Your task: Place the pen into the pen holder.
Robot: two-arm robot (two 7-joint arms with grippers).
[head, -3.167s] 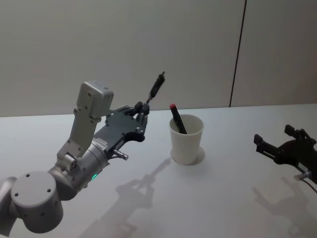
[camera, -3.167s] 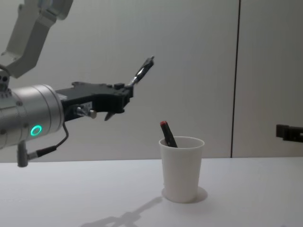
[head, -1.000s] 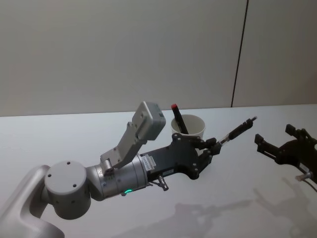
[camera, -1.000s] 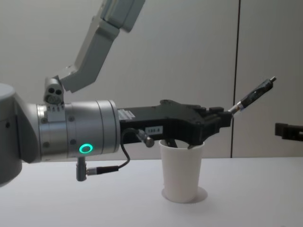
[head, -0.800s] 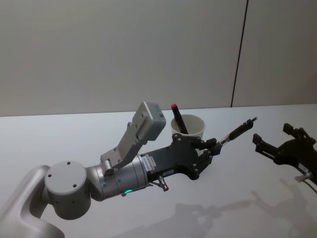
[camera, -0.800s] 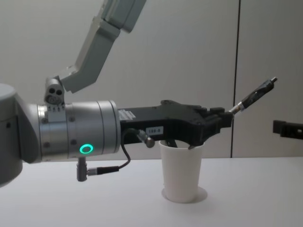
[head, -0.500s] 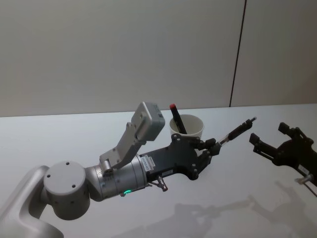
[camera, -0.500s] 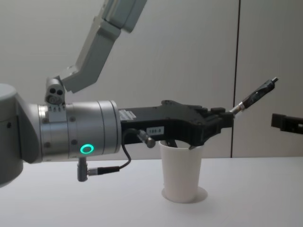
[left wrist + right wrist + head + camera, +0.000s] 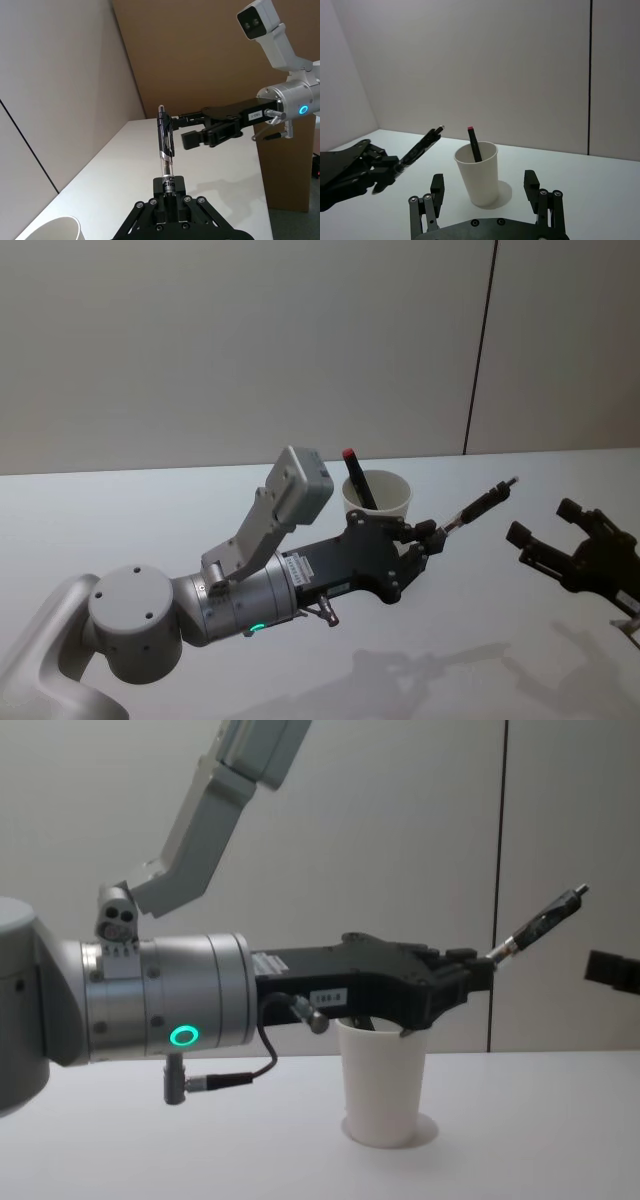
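Observation:
My left gripper is shut on the lower end of a clear and black pen, which slants up and to the right. It hovers on the near side of the white paper cup pen holder, hiding the cup's front. A black pen with a red cap leans inside the cup. My right gripper hangs open at the right, a short way beyond the held pen's tip. In the left wrist view the pen points straight up, left of the right gripper. The chest view shows the pen above and right of the cup.
The white table runs to a plain wall with a dark vertical seam. The left arm's silver forearm lies across the near table. A cardboard panel stands behind the robot in the left wrist view.
The left arm carried the pen from left of the cup to its right side, then held still for the last second. The right gripper shifted slightly and turned.

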